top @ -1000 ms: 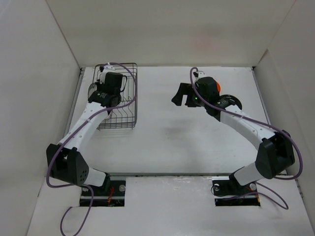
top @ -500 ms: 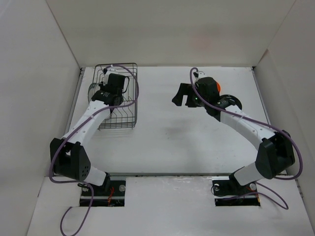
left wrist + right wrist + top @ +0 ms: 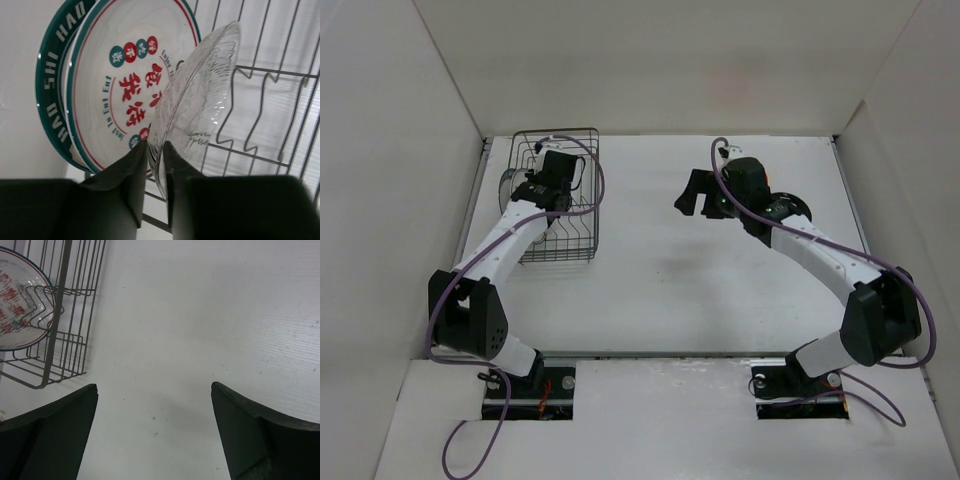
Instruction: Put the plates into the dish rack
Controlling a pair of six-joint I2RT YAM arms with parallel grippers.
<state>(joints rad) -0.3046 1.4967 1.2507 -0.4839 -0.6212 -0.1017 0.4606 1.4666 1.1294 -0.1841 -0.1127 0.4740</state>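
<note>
A clear glass plate sits tilted on edge inside the grey wire dish rack, just beside a red-marked white plate and a green-rimmed plate. The left arm has its jaws opening around the glass plate's rim. Well apart, the right arm hangs over the white bench, jaws spread wide.

The left arm overhangs the dish rack; right arm apart.
</note>
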